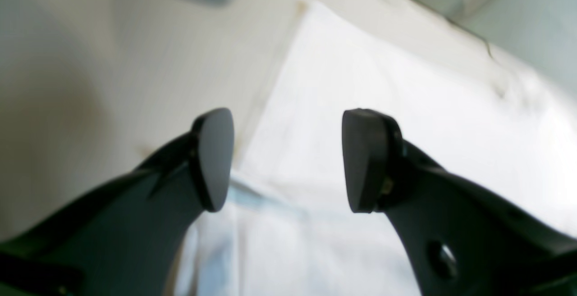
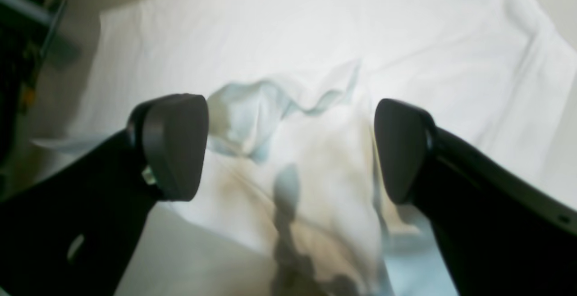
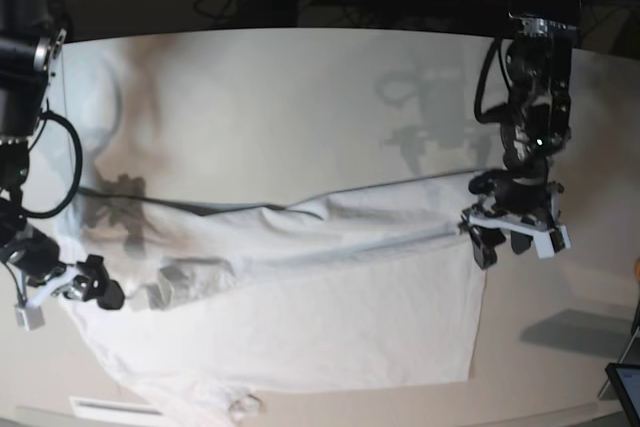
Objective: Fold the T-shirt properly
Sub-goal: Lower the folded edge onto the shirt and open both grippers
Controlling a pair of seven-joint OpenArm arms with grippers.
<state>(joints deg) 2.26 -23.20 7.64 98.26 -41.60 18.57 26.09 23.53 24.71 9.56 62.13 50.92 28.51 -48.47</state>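
T-shirt (image 3: 330, 317) lying rumpled on tabletop (image 3: 280, 117).

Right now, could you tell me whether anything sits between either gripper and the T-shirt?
Nothing visible does. The left gripper is open directly over the T-shirt, near its edge, with only cloth and bare table below. The right gripper is open above a bunched fold of the same cloth, nothing between.

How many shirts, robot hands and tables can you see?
T-shirt: 1, white
Robot grippers: 2, black, the left gripper and the right gripper
Table: 1, off-white
Total: 4
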